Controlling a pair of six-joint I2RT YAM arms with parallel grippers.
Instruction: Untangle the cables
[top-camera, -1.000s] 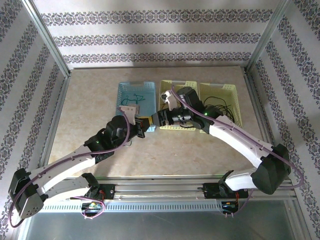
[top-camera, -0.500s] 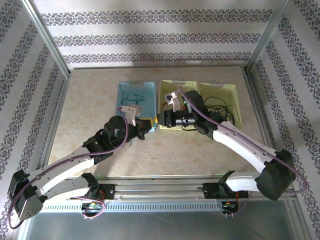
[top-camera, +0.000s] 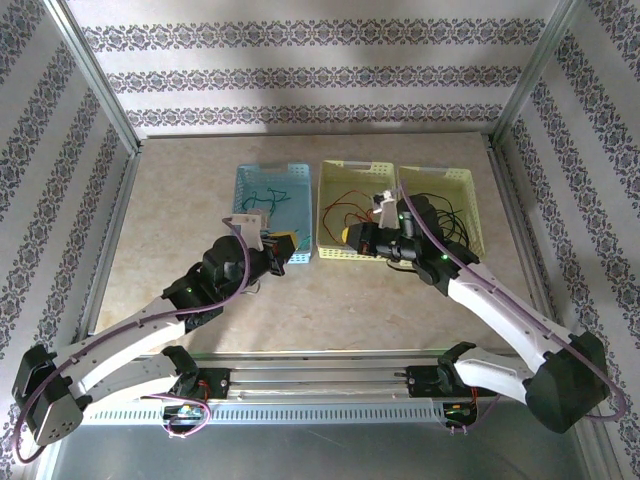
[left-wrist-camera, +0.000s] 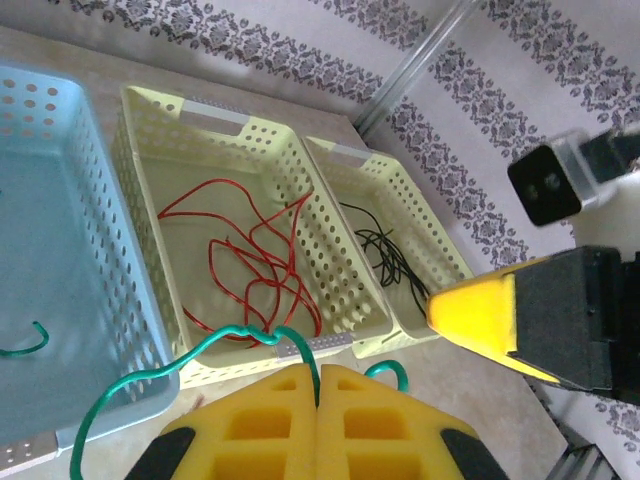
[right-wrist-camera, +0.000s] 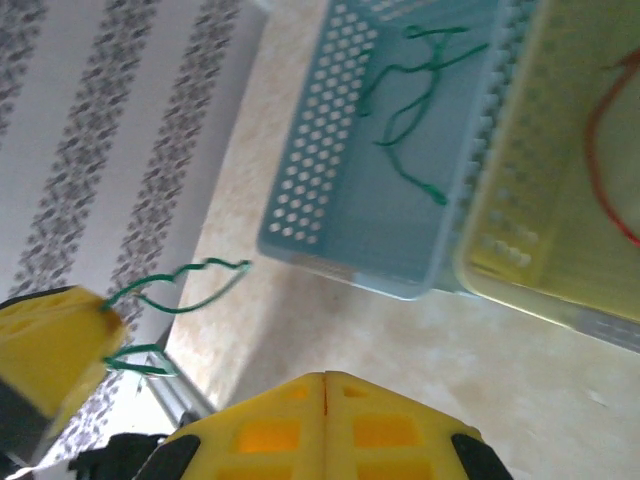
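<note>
Jaws of the left gripper (left-wrist-camera: 317, 398) pinch a green cable (left-wrist-camera: 240, 330); the right gripper (right-wrist-camera: 325, 395) has its jaws pressed together.

Green cable (right-wrist-camera: 412, 175): thin kinked strand lying loose on the floor of the blue basket (top-camera: 272, 166), the left one; several bends, not knotted. Second green strand (left-wrist-camera: 245, 333): thin and wavy, pinched between the closed fingers of the left gripper (left-wrist-camera: 317, 378), near the near corners of the blue and middle baskets. One end arcs left and down, and a short curl sticks out to the right. Whether it touches the baskets cannot be told. Red cable (left-wrist-camera: 262, 262): long and loopy, strands crossing each other, flat in the middle yellow basket (left-wrist-camera: 215, 110). Black cable (left-wrist-camera: 383, 252): thin, crinkled, bunched in the right yellow basket (left-wrist-camera: 345, 152).
</note>
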